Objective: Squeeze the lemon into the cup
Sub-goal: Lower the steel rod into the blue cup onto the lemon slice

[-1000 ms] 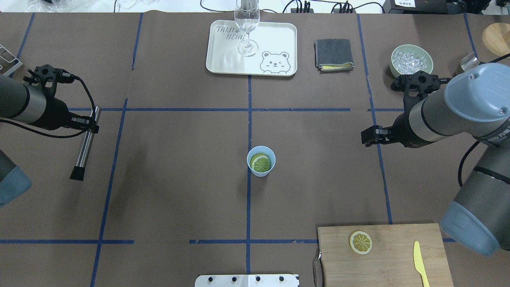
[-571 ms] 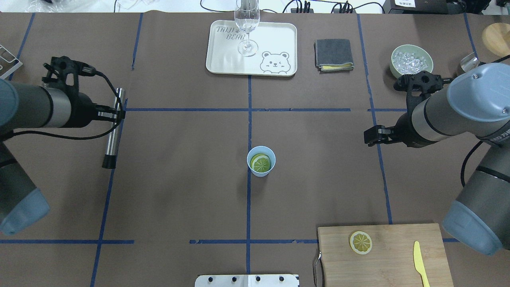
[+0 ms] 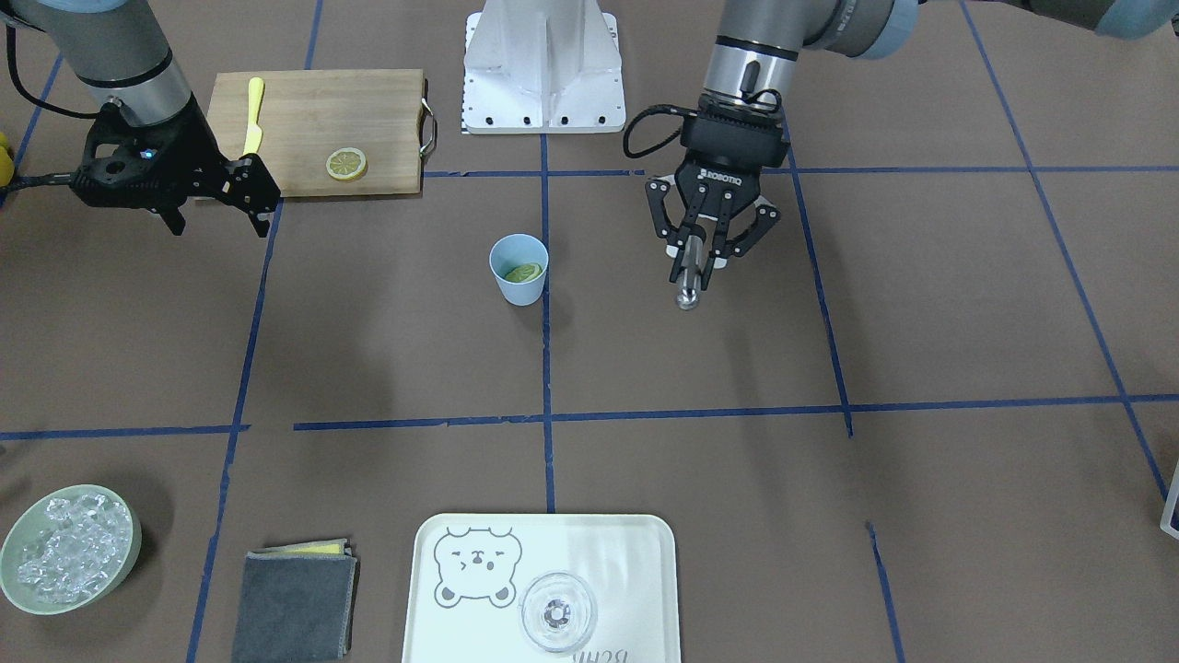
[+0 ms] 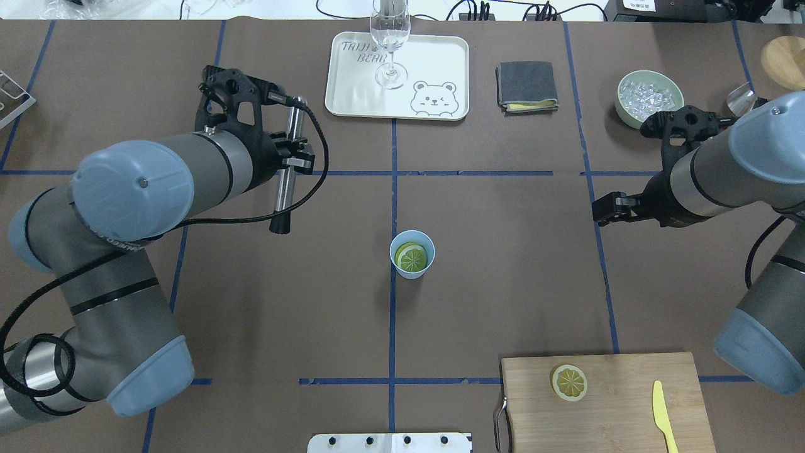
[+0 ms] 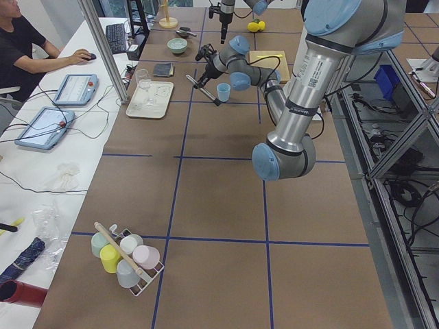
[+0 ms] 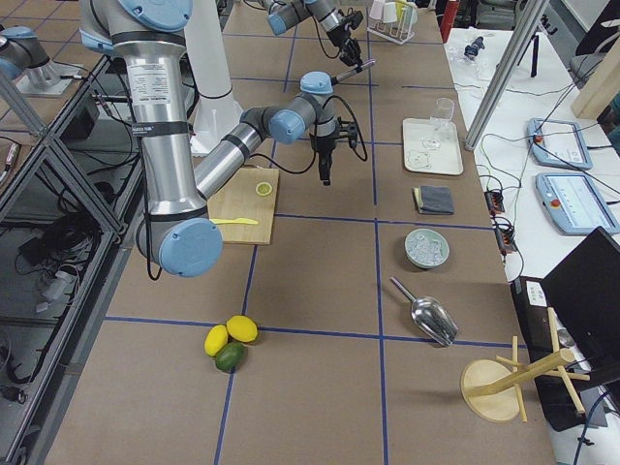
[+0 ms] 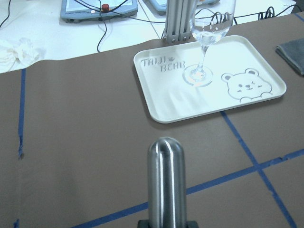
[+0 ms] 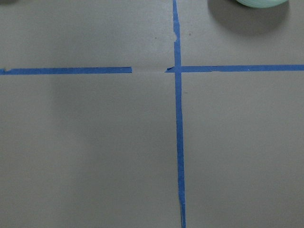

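The light-blue cup (image 4: 430, 243) stands at the table's centre, with a lemon slice (image 4: 413, 258) lying tilted inside it; cup (image 3: 519, 285) and slice (image 3: 523, 273) also show in the front view. A second slice (image 4: 570, 382) lies on the cutting board (image 4: 629, 377). My left gripper (image 4: 287, 158) is shut on a steel rod (image 4: 284, 189) with a black end, held left of and beyond the cup; in the front view (image 3: 697, 253) it points down. My right gripper (image 4: 602, 209) is open and empty, far right of the cup.
A yellow plastic knife (image 4: 660, 409) lies on the board. A white bear tray (image 4: 352, 100) with a wine glass (image 4: 390, 38) stands at the back centre. A folded grey cloth (image 4: 527, 87) and a green bowl of ice (image 4: 629, 113) are at the back right.
My left arm has swung right toward the table's centre, carrying the steel rod with it. My right gripper has drifted slightly to the right. Cup and slices have not moved.
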`<state>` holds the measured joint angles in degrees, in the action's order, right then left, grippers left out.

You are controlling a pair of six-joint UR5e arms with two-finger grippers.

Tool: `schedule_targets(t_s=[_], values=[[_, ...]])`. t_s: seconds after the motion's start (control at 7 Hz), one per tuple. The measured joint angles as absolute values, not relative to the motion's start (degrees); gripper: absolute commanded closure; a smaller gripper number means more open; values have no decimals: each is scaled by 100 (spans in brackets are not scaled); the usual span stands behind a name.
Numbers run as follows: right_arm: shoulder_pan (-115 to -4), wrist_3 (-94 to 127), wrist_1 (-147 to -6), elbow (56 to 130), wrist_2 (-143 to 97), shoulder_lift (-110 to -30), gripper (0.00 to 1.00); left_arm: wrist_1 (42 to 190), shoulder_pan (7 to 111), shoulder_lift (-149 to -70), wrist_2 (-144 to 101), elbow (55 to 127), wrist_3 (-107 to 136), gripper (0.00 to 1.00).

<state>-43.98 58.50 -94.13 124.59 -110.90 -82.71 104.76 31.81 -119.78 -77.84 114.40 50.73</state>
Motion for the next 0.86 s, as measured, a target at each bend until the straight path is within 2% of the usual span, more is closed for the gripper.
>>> schedule_targets(t_s=[0.14,0.43,0.86], values=[[-4487,5787,-9413,12471,-11189,-8328,0,10482,3111,-12173,-7472,11546,5056,100],[-4686,5565,-9413,12478,-11315,-8446,0,11560,2773,-12235,-6605,11587,5046,100],[-5011,5124,-9413,12457,-11481,-8693,0,12808,1984,-12347,-5107,10999,5030,100]])
